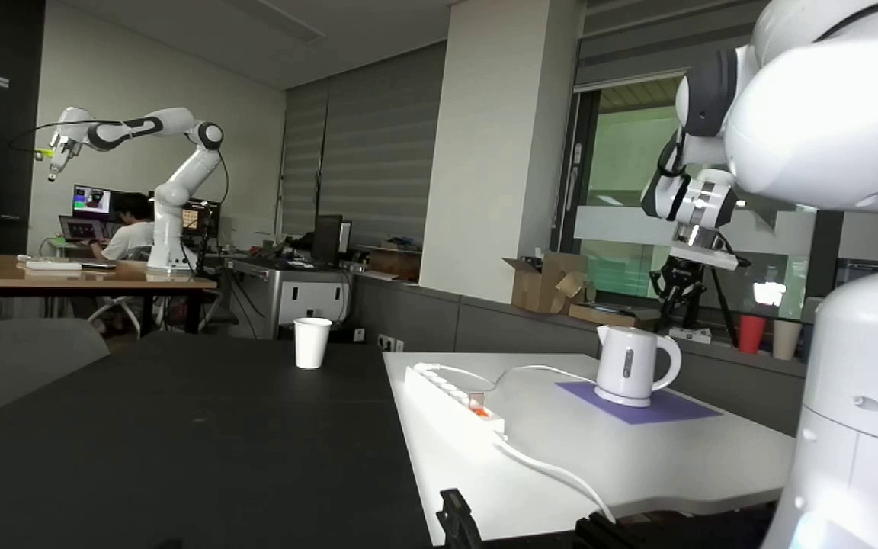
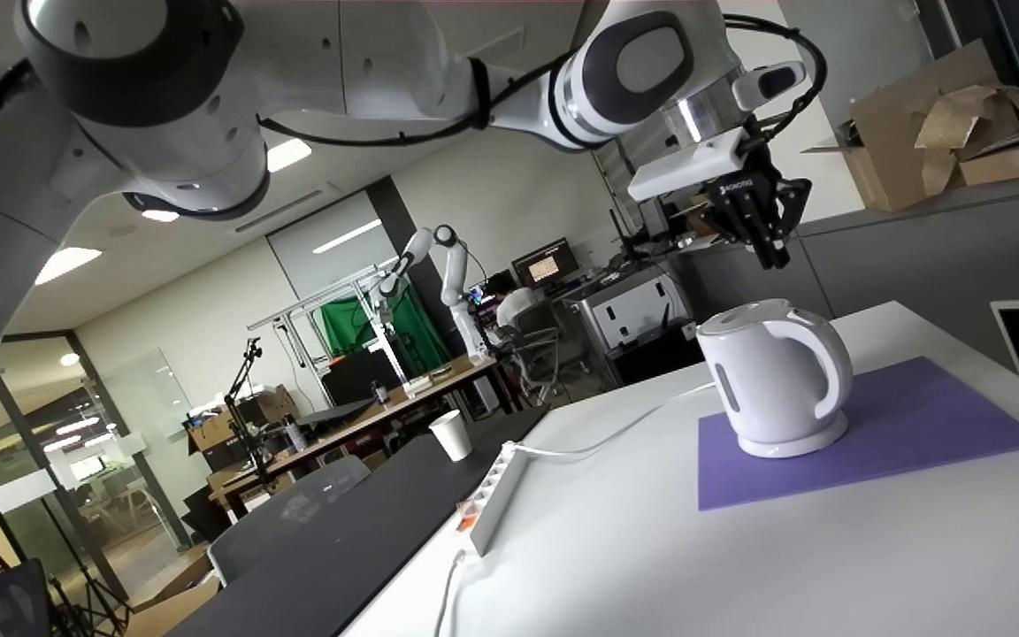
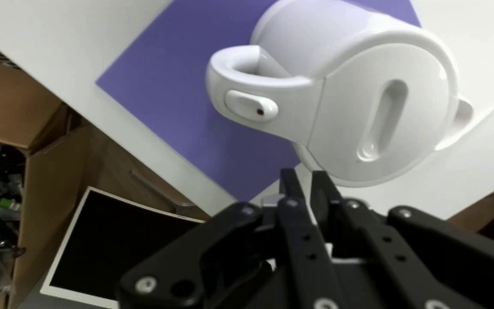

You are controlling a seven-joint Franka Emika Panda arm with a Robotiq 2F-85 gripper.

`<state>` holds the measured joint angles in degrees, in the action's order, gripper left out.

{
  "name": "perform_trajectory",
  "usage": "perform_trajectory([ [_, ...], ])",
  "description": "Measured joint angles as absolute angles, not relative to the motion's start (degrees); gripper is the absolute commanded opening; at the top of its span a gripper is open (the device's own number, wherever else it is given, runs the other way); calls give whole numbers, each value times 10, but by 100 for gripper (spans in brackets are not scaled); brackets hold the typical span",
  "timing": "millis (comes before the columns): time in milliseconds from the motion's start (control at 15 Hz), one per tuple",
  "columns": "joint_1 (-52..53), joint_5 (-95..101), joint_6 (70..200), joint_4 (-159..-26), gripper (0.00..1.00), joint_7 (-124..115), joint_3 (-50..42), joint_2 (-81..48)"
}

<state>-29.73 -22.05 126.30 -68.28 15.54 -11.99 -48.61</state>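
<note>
A white kettle (image 3: 345, 111) with a closed lid stands upright on a purple sheet (image 3: 161, 98); both exterior views show the kettle (image 1: 627, 364) (image 2: 770, 385) too. My gripper (image 3: 305, 174) hangs above the kettle's height, apart from it. In the wrist view a narrow gap shows between the fingertips, with nothing held there, so the jaws are slightly open. The kettle's handle (image 3: 230, 77) lies farther up in that view, left of the lid. In an exterior view the gripper (image 2: 770, 257) points down over the kettle's far side.
A white power strip (image 1: 450, 400) with cords lies on the white table (image 2: 616, 548). On the adjoining black table (image 1: 180, 442) stands a white paper cup (image 1: 311, 343). Beyond the table edge in the wrist view are a cardboard box (image 3: 45, 193) and a dark, white-framed panel (image 3: 114, 244).
</note>
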Motion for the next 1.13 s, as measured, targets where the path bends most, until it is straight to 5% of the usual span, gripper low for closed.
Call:
perform_trajectory([
  [533,-176,-85,1440,-873,98,153,-209,-418],
  [1133,-136,71,1535,-984,100,70,-227,-373],
])
